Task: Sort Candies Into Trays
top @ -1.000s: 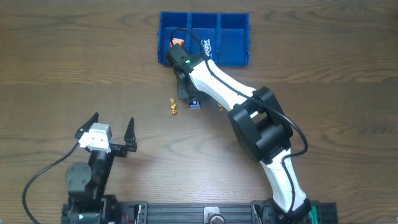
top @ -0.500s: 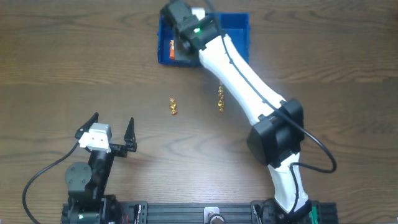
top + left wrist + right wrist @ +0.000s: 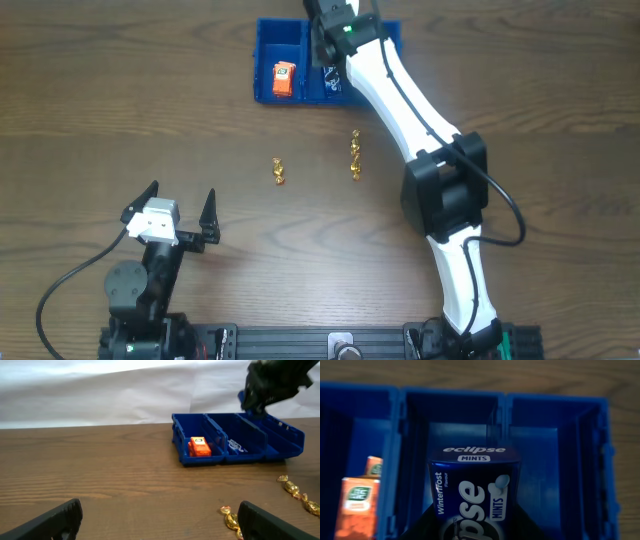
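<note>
Top view, big to small: wooden table [image 3: 100,110] under everything. Right arm [image 3: 400,95] stood at bottom right and stretched up the frame to the blue tray [image 3: 268,45] at the far side of the table, three compartments side by side. Left arm [image 3: 150,270] sat back by its base, left gripper [image 3: 182,190] with jaws spread wide, well apart from the tray and the candies. Right gripper [image 3: 475,527] hung above the tray, clamped on a mint tin [image 3: 470,485]. Right wrist view put that tin over the middle compartment, upright between the fingers, lifted rather than resting on the floor of the bin. A second mint tin [image 3: 334,80] lay flat in the same middle compartment, toward the near wall. An orange candy box [image 3: 284,78] lay in the leftmost compartment as the top view showed it. Gold-wrapped candies [image 3: 279,172] lay loose on the wood in two small clusters — one between tray and left gripper, the other [image 3: 355,155] just beside the right arm's forearm, both apart from the tray.
</note>
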Robot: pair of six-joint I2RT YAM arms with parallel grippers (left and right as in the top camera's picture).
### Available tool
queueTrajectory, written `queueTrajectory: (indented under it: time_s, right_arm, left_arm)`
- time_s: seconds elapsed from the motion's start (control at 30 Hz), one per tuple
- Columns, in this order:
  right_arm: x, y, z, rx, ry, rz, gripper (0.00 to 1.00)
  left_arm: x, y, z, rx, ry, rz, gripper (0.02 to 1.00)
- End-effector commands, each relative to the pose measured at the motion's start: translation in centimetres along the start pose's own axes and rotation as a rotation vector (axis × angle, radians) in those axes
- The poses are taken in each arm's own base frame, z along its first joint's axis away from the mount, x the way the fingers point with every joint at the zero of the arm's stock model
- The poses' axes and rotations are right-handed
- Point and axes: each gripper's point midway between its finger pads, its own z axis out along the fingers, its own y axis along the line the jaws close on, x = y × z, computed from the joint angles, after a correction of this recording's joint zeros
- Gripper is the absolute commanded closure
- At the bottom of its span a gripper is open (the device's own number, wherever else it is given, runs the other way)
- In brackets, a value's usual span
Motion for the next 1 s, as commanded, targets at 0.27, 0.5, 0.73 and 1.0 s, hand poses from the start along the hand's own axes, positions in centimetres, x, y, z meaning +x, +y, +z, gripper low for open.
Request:
queueTrajectory:
  time_s: [0.27, 0.5, 0.73, 1.0]
  right_arm:
    - [0.2, 1.0, 1.8, -0.029, -0.001, -0.017, 0.965]
    - [0.5, 1.2, 2.3, -0.037, 0.006, -0.017, 0.963]
    - [0.7, 1.7, 2.3, -0.062, 0.019, -0.018, 0.691]
    - [0.1, 1.6, 1.5, -0.063, 0.017, -0.018, 0.191]
  left_arm:
    - [1.6, -0.2, 0.1, 0.016, 0.045, 0.002, 0.020]
    - [1.6, -0.2, 0.1, 0.016, 0.045, 0.002, 0.020]
    - [1.6, -0.2, 0.1, 0.016, 0.045, 0.002, 0.020]
    - [1.6, -0.2, 0.1, 0.016, 0.045, 0.002, 0.020]
